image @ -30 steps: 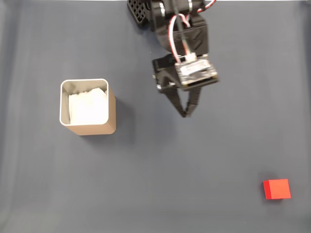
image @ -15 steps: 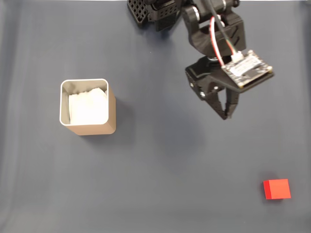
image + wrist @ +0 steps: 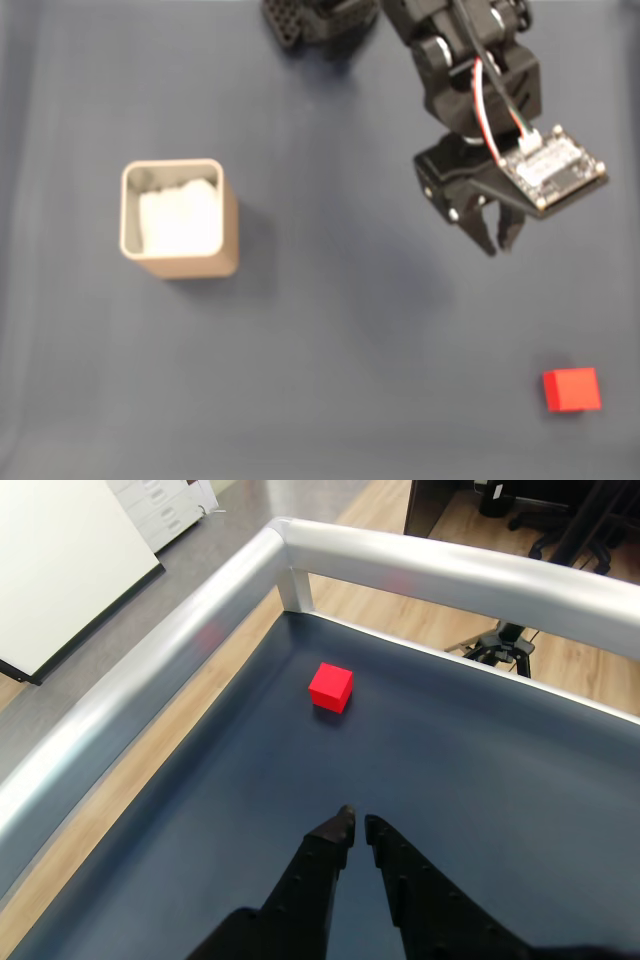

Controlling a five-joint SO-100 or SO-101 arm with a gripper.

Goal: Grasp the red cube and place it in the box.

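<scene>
The red cube (image 3: 571, 389) sits alone on the dark bench (image 3: 330, 380), near the lower right corner in the fixed view, flat on one face and nothing touching it. In the wrist view the red cube (image 3: 330, 687) lies ahead of the fingertips and a little to the left, close to the corner where the silver rail (image 3: 150, 670) bounding the bench turns.

The gripper (image 3: 497, 243) hangs above the bench, well apart from the cube, up and to the left of it in the fixed view. Its two fingers are almost together, with only a thin slit between the tips, and it holds nothing; the wrist view shows the same narrow gap at the gripper (image 3: 356, 825).

The box (image 3: 180, 218) stands far off on the left side in the fixed view, upright, open at the top, with white lining inside.

The step in hand looks like the approach to the cube. To do it well, the fingers should spread wider than the cube before coming down, and the wrist should turn so the fingers meet two opposite flat faces rather than corners. Centre the cube in the gap, descend low enough to grip it around its middle, then close. The rail nearby leaves limited room on that side, so approaching from above seems safer than sweeping in sideways.
</scene>
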